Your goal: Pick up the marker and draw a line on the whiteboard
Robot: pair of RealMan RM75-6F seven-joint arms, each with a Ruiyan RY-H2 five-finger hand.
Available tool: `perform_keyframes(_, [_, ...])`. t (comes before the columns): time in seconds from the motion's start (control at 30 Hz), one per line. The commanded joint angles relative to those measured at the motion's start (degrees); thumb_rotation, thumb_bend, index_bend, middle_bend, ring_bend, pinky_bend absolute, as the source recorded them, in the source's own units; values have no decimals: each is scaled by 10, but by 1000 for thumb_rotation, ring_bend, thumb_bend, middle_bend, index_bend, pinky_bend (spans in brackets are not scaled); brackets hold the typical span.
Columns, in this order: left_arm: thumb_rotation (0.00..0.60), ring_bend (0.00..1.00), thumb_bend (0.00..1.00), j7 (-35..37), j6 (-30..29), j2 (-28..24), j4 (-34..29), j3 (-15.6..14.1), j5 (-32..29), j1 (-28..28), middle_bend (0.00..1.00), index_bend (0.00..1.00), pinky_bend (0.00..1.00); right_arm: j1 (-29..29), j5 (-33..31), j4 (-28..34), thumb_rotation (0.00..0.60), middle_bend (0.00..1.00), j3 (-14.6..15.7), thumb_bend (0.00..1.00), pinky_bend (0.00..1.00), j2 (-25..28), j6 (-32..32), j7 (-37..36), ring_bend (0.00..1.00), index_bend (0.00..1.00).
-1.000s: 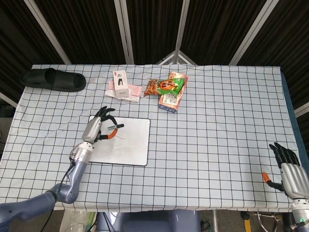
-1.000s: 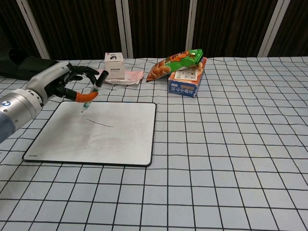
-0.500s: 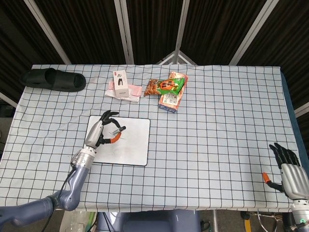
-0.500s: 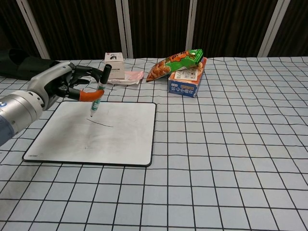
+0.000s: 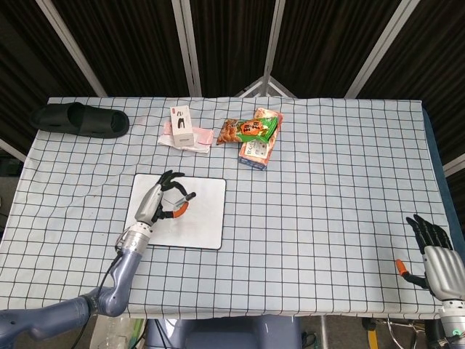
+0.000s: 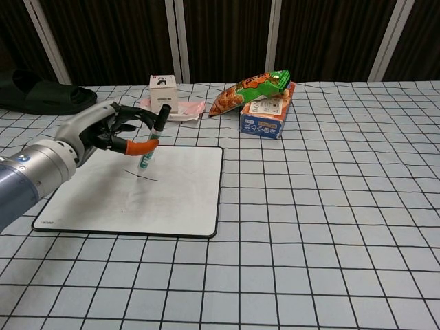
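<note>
My left hand (image 6: 110, 130) (image 5: 161, 198) holds a marker (image 6: 152, 137) with a black cap and green band, nearly upright, over the whiteboard (image 6: 185, 189) (image 5: 207, 218). The marker tip points down close to a short dark line (image 6: 146, 177) drawn on the board. Whether the tip touches the board I cannot tell. My right hand (image 5: 434, 256) is over the table's near right corner in the head view, fingers spread and holding nothing.
At the back of the checked tablecloth (image 6: 330, 206) lie a white box (image 6: 163, 91) on a pink packet, a green and orange snack bag (image 6: 253, 88) on a blue carton (image 6: 265, 117), and a black slipper (image 5: 78, 118) at the far left.
My left hand has carried the marker to the right and nearer across the board, and the marker has gone from slanted to nearly upright. The right hand has stayed put.
</note>
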State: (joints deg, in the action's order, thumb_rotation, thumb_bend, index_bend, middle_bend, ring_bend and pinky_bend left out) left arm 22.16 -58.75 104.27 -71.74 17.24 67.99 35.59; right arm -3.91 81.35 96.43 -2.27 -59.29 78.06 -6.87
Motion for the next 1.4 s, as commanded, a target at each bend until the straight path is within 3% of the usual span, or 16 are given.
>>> perform_keyframes(0.03, [600,10,594,1,-1,1,0,1,1,0,156,710,76,0,0,0,600,0,0,354,0,0,0,0,0,0])
perform_keyframes(0.83, [600,10,594,-2,5,9,16,3,1,5,157,715,76,0,-1,1,600,0,0,354,0,0,0,0,0,0])
perform_keyframes(1.4, [600,10,594,-12,12,1,14,-12,1,-4,158,721,76,0,1,2,600,0,0,354,0,0,1,5,0,0])
